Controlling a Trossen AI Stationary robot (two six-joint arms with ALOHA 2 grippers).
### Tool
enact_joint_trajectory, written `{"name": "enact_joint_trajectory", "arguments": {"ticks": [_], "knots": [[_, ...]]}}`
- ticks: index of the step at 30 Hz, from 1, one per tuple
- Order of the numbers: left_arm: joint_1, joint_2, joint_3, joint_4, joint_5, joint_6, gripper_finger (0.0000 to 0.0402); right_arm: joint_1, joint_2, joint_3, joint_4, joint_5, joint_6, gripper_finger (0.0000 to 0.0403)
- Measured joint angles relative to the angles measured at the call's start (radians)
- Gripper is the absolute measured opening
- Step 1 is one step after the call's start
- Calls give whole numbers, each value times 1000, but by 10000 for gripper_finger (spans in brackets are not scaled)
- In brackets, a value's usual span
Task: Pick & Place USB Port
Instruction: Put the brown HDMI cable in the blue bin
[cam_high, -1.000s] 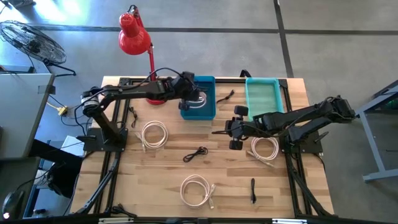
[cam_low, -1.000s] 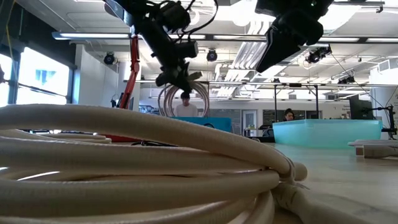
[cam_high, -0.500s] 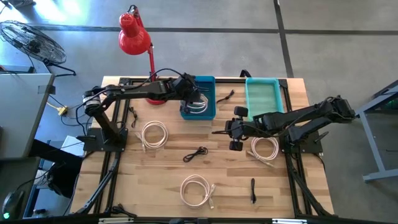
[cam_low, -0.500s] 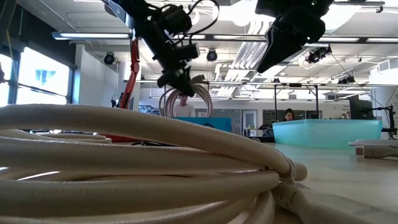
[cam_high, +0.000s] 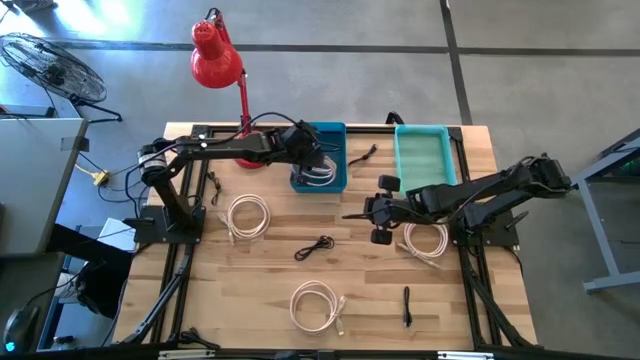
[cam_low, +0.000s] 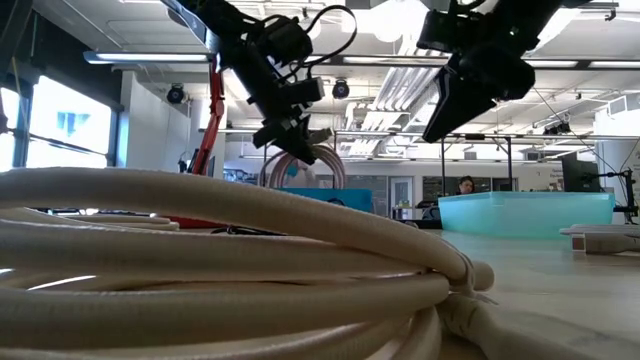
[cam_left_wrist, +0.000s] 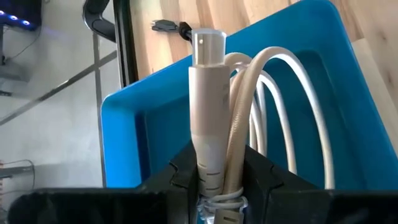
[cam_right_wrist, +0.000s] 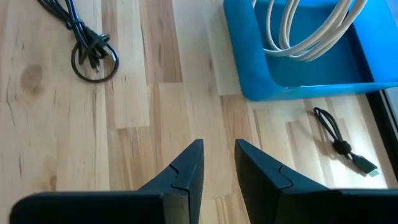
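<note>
Cream coiled cable (cam_left_wrist: 249, 118) gripped by left pincer (cam_left_wrist: 211, 171) over blue plastic bin (cam_high: 322, 156), unreleased; 3 coils left on worktop (cam_high: 270, 265); right pincer (cam_right_wrist: 217, 163) slightly open.

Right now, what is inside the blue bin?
A coiled white cable hangs into the blue bin, clamped by the left gripper. The coil covers part of the bin floor, so anything beneath it cannot be seen.

Lighting's pretty even and bright across the desk (cam_high: 250, 280) from above, shadows soft and faint. Low view is backlit: ceiling lights (cam_low: 400, 20) glare hard, so both arms read as near-silhouettes, and the cream cable coil (cam_low: 230, 260) right at the lens is blurry. Wrist views are sharp and evenly lit.
</note>
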Motion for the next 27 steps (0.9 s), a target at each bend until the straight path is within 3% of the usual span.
{"name": "enact_joint_trajectory", "arguments": {"ticks": [16, 27], "knots": [[0, 0, 0, 3, -4, 0, 78, 1, 0, 0, 19, -2, 0, 83], [0, 0, 0, 28, -30, 0, 180, 1, 0, 0, 19, -42, -1, 83]]}}
